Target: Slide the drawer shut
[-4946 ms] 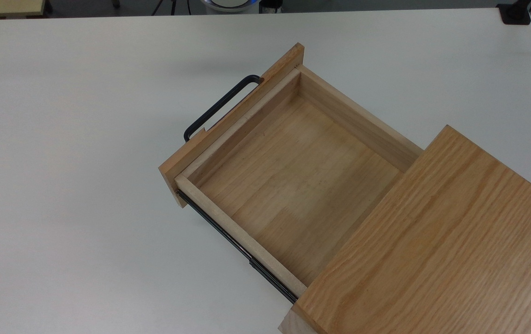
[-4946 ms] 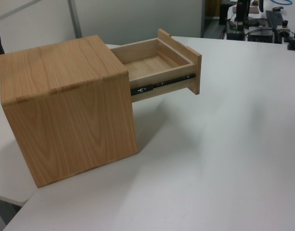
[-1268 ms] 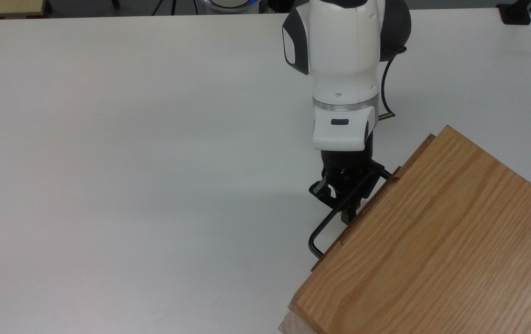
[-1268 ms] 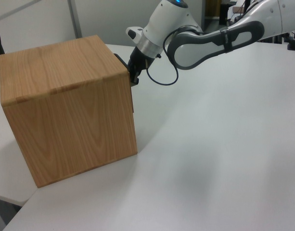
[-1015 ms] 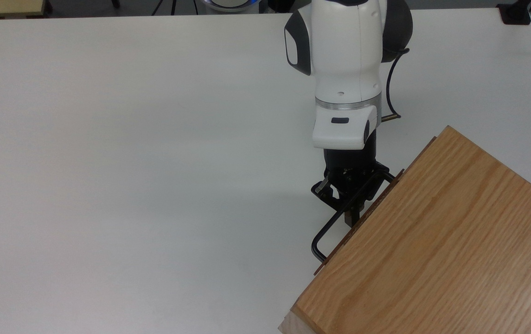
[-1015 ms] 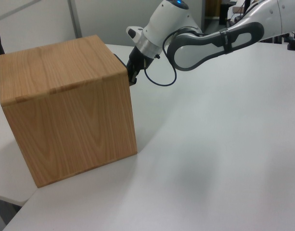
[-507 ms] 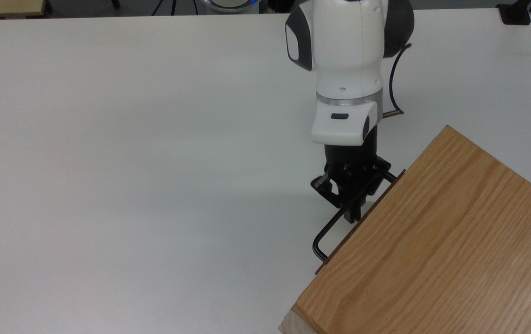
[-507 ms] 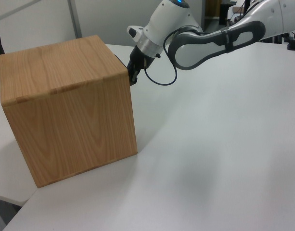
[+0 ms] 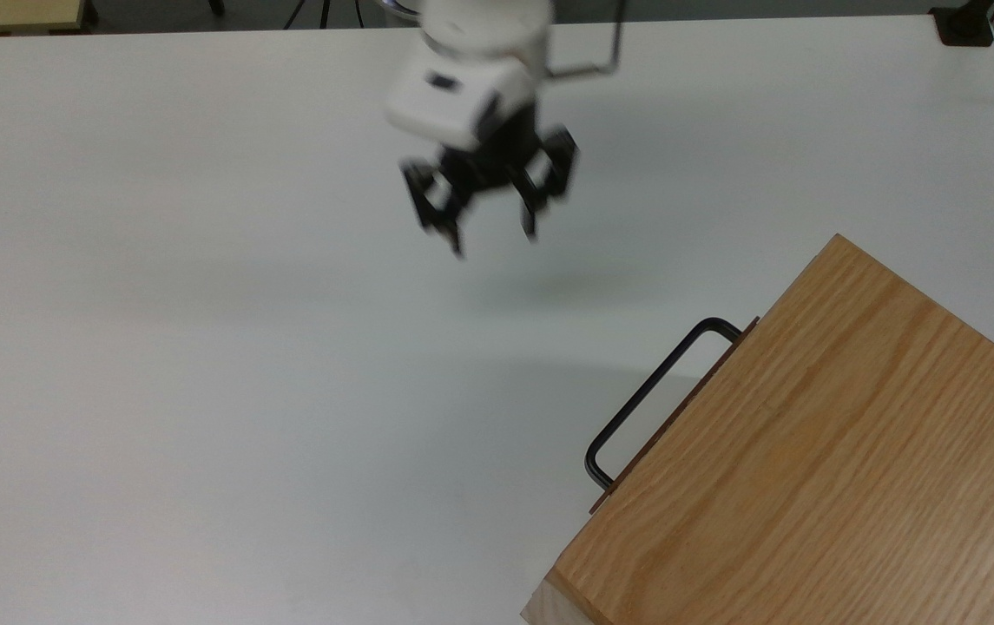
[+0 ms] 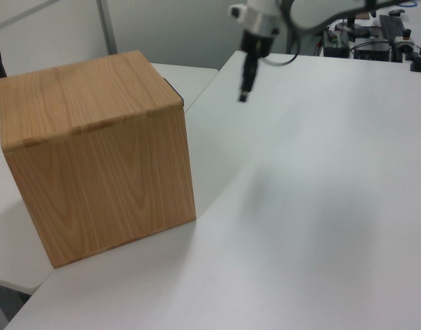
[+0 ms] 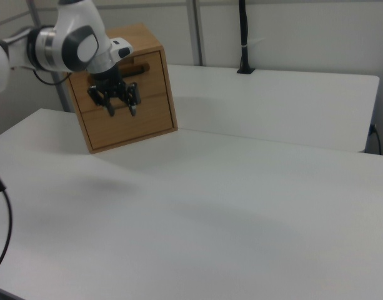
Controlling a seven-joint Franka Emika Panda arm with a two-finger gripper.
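Wooden drawer [image 11: 130,73] shut, tool [image 9: 492,236] apart.

Drawer [image 11: 125,69]: fully pushed in, front panel flush with the cabinet face. Light wood front, upper position in the cabinet as the right view shows it. Black U-shaped handle [image 9: 648,391] projects from the panel over the table, unobstructed. In the top view only the panel's thin edge shows

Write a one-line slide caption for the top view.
Drawer shut flush in the oak cabinet, black handle free, open gripper above the white table.
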